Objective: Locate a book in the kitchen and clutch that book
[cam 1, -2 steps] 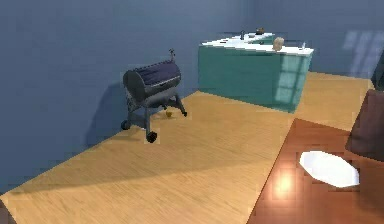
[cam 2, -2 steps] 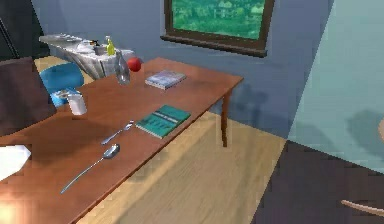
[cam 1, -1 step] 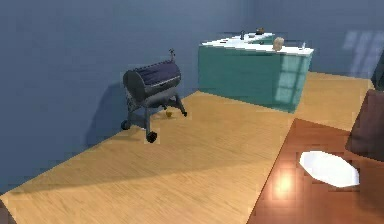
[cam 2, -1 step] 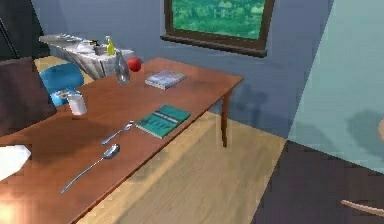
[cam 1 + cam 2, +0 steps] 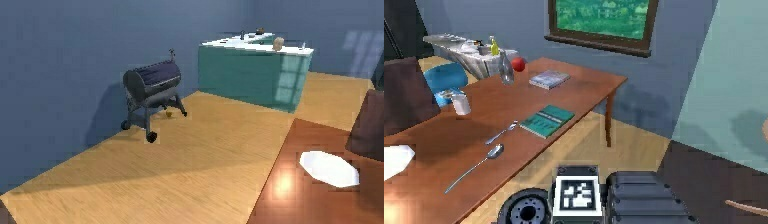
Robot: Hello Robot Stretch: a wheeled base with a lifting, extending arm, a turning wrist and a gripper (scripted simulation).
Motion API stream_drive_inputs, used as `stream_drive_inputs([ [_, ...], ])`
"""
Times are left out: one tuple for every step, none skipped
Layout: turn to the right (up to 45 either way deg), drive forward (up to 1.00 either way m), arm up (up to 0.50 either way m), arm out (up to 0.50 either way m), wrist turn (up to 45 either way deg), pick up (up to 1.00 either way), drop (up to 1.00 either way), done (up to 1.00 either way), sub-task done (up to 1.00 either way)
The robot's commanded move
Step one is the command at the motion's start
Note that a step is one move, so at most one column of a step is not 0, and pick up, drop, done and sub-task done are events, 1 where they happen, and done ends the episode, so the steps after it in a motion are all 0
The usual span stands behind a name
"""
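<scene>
nearby, teal book point(image 5: 546, 120) by table point(image 5: 591, 90) edge

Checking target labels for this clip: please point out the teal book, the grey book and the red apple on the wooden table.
teal book point(image 5: 547, 120): arm side view, middle of its cover.
grey book point(image 5: 550, 79): arm side view, middle of its cover.
red apple point(image 5: 518, 65): arm side view, its front face.

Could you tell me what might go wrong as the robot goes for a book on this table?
1. The teal book lies near the table's edge, so a nudge might push it off.
2. A piece of cutlery lies just beside it and could be swept along.
3. The grey book farther out sits near an apple and a bottle, which a reach might topple.
</scene>
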Motion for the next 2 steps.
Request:
stream_drive_inputs([
  [0.0,0.00,0.00,0.50,0.0,0.00,0.00,0.00,0.00],
  [0.0,0.00,0.00,0.00,45.0,0.00,0.00,0.00,0.00],
])
